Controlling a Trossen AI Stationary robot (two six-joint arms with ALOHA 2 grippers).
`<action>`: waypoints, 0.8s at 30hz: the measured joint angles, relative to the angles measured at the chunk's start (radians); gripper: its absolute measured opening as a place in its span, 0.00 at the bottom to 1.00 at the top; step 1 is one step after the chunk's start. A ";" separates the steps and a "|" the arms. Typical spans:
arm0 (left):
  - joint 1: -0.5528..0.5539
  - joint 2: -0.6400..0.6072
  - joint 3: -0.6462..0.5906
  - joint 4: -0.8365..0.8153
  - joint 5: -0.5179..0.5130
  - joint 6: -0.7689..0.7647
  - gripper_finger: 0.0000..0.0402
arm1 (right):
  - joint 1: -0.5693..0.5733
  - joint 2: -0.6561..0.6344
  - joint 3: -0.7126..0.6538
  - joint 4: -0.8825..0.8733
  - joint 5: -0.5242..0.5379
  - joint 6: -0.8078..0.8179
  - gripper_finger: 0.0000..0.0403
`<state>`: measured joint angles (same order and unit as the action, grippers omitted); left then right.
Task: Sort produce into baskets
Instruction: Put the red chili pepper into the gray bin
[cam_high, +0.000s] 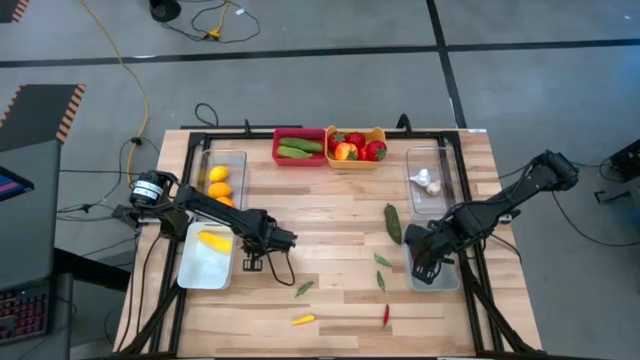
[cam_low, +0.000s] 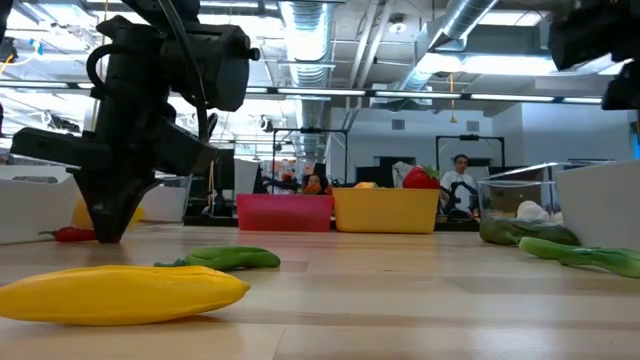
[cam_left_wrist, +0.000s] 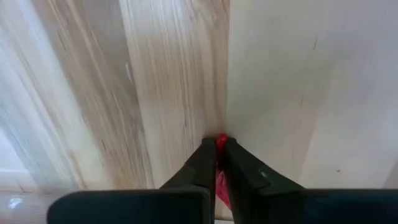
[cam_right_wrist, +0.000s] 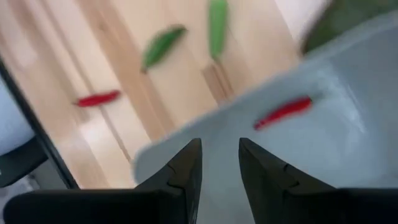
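The left pincer (cam_left_wrist: 215, 163) is standing low over the wooden bench (cam_high: 330, 215), and its two dark fingers are pressing together on a small red chili (cam_left_wrist: 220, 144). Only the tip of the chili is showing between the fingers, with a little more red just behind them. In the view from above, this pincer (cam_high: 283, 240) is working just beside a pale tray (cam_high: 206, 266) that is holding a yellow piece (cam_high: 213, 240).

The chili is looking very light and thin, probably of smooth plastic, so I judge it can slip or turn in the grip. Holding it near its middle, across the narrow side, is the safer way; here the hold seems to be close to one end, so lifting slowly is wise.

The right pincer (cam_right_wrist: 220, 163) is hovering over the second pale tray (cam_right_wrist: 348, 124), and its fingers are standing a little apart with nothing between them. Another red chili (cam_right_wrist: 283, 112) is lying in that tray just ahead of it. Further ahead, on the bench, two green chilies (cam_right_wrist: 163, 45) and one more red chili (cam_right_wrist: 97, 98) are waiting.
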<state>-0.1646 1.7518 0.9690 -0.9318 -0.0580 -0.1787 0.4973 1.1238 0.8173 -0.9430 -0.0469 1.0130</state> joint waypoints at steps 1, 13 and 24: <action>0.000 0.002 0.009 -0.006 -0.002 0.004 0.02 | 0.000 -0.001 0.000 0.025 0.010 -0.018 0.33; 0.025 0.004 0.232 0.060 -0.057 0.063 0.02 | 0.000 0.002 0.000 0.346 0.298 -0.308 0.33; 0.041 0.002 0.357 0.604 -0.055 0.173 0.02 | -0.046 0.010 0.000 0.495 0.417 -0.499 0.33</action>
<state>-0.1235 1.7535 1.3258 -0.3274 -0.1127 -0.0061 0.4511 1.1336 0.8173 -0.4482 0.3702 0.5145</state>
